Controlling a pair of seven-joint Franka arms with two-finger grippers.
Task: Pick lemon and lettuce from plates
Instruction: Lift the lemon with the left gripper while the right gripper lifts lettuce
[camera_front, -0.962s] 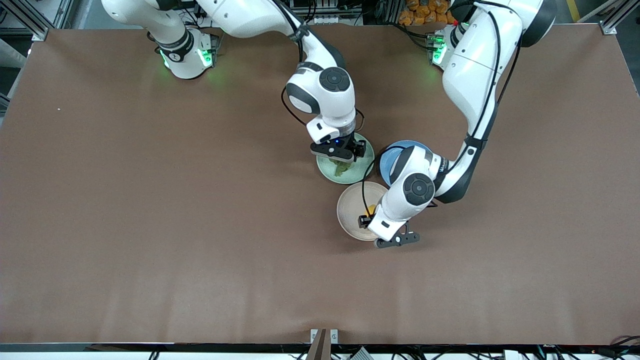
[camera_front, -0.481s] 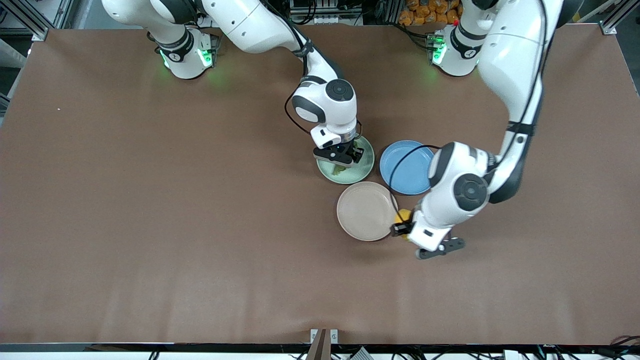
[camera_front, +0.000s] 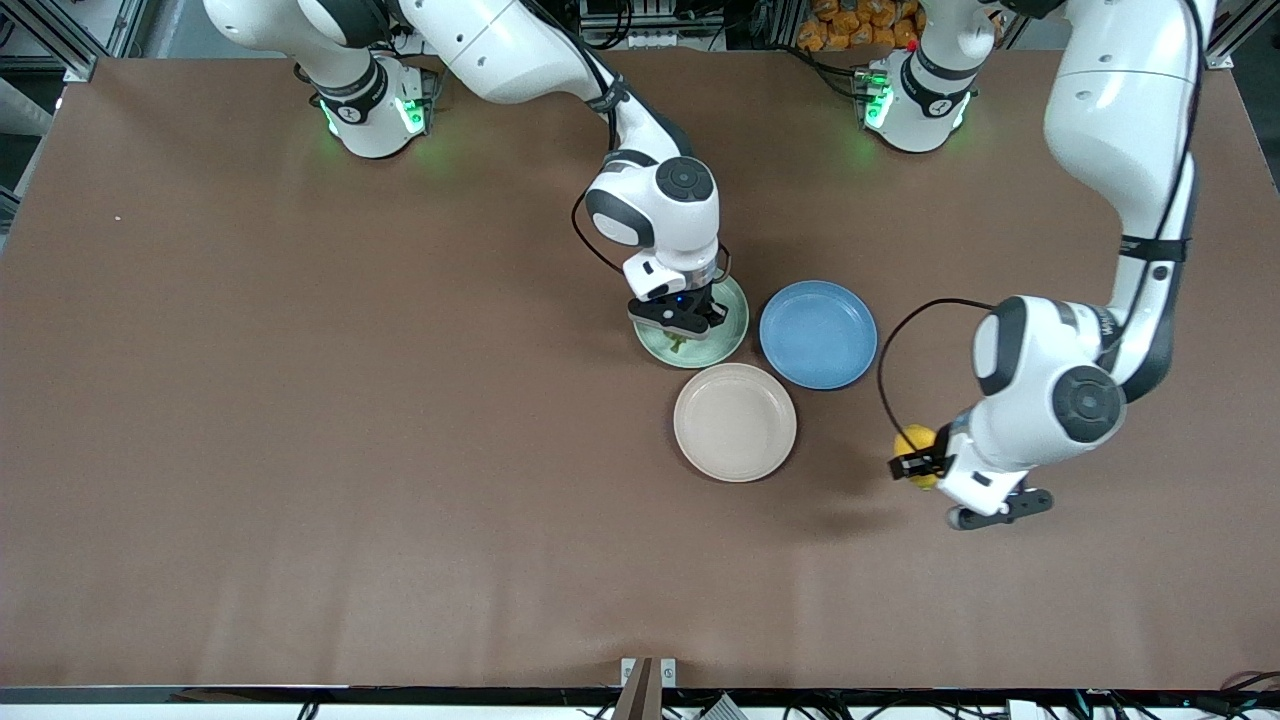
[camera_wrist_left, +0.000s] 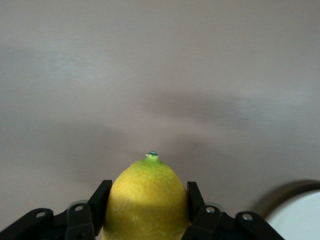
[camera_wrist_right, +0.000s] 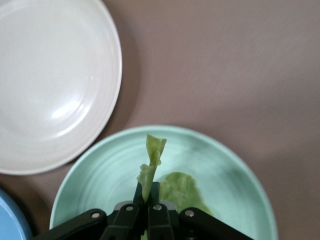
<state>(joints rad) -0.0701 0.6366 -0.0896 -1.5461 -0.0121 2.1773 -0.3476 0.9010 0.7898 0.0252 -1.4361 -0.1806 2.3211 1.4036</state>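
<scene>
Slippage is the danger on both sides — the left gripper (camera_front: 915, 468) pinches the lemon (camera_front: 918, 443) low above bare tabletop (camera_front: 300, 400), while the right gripper (camera_wrist_right: 148, 202) nips only the lettuce (camera_wrist_right: 152, 167) stem over the mint plate (camera_wrist_right: 240, 175) — either may drop.
</scene>
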